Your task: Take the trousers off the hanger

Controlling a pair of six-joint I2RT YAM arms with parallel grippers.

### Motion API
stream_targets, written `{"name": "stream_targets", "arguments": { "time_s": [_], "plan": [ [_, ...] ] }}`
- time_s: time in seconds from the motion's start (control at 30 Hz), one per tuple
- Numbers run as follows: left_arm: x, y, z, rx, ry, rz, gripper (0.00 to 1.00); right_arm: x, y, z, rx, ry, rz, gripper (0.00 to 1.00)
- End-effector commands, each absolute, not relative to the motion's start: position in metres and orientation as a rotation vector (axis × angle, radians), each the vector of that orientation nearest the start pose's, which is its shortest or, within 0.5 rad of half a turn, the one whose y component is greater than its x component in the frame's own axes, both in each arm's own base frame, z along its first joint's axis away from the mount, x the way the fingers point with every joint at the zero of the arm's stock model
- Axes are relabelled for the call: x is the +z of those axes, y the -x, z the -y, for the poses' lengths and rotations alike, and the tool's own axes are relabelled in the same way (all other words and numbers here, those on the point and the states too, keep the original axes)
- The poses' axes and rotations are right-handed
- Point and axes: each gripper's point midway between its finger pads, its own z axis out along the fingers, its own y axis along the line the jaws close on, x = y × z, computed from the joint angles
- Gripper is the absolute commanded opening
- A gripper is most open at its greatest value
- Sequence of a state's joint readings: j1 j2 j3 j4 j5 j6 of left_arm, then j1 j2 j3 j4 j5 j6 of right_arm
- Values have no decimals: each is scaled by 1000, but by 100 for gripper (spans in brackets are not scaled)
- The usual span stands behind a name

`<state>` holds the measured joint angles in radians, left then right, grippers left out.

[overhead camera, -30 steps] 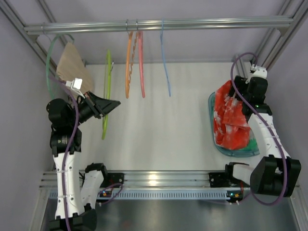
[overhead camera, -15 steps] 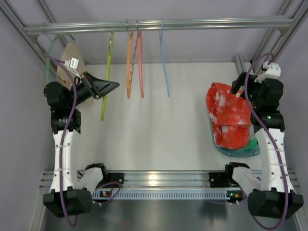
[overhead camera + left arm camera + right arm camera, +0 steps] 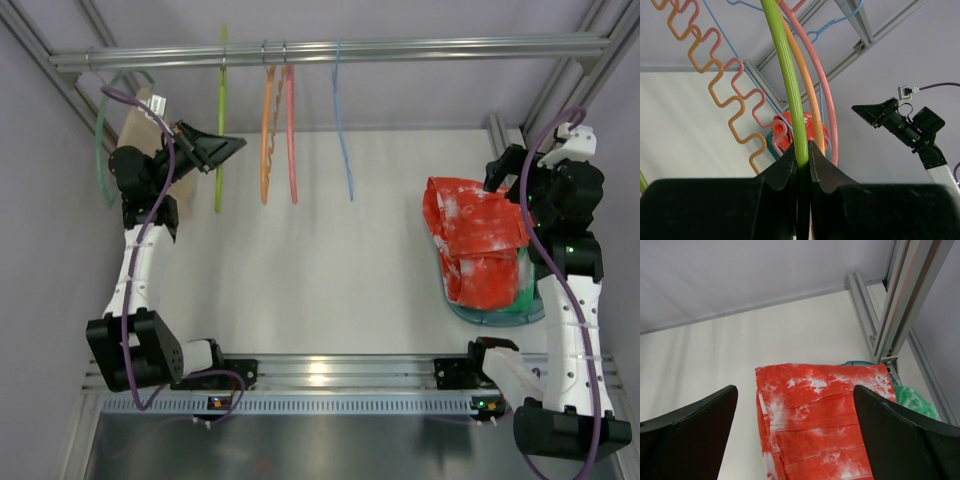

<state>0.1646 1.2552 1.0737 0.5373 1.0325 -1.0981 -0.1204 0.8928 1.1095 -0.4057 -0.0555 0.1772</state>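
Note:
The red-orange trousers (image 3: pixel 478 246) with white splotches lie folded over the teal basket (image 3: pixel 495 315) at the right, off the hanger; they also show in the right wrist view (image 3: pixel 820 430). My right gripper (image 3: pixel 497 172) is open and empty above their far end. The lime hanger (image 3: pixel 220 130) hangs bare with its hook at the rail (image 3: pixel 400 48). My left gripper (image 3: pixel 220 152) is shut on the hanger's bar, seen in the left wrist view (image 3: pixel 790 85) pinched between the fingertips (image 3: pixel 786 167).
An orange hanger (image 3: pixel 266 130), a pink hanger (image 3: pixel 293 135) and a blue hanger (image 3: pixel 343 125) hang on the rail right of the lime one. A tan garment (image 3: pixel 143 125) on a dark green hanger (image 3: pixel 100 150) hangs far left. Green-and-white cloth (image 3: pixel 917 405) lies in the basket.
My left gripper lifted the lime hanger up and back until its hook reached the rail. My right gripper let go of the trousers, opened and rose; the trousers settled over the basket.

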Motion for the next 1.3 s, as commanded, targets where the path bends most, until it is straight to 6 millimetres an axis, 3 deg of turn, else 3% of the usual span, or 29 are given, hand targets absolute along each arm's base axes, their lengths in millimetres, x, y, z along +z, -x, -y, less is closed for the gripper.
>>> {"name": "stream_targets", "arguments": {
  "time_s": [0.0,0.17,0.3,0.6,0.93,1.13,1.27],
  "plan": [
    [455,-340,118,-1271,-279,-1318,0,365,-314,18,107,-199,-1698,99],
    [451,-359,119,-1278,-285,-1294,0,365,-316,17,115,-199,-1700,99],
    [439,-381,116,-1342,-184,-1334,0,365,-316,17,116,-200,-1699,99],
    [421,-399,120,-1453,-44,-1388,0,363,-317,15,127,-203,-1702,99],
    [390,-394,120,-1509,81,-1446,0,360,-312,15,124,-201,-1698,99],
    [385,-391,121,-1495,63,-1451,0,357,-308,14,130,-203,-1698,100],
    [394,-399,120,-1498,72,-1433,0,357,-308,14,131,-201,-1698,99]
  ]
}}
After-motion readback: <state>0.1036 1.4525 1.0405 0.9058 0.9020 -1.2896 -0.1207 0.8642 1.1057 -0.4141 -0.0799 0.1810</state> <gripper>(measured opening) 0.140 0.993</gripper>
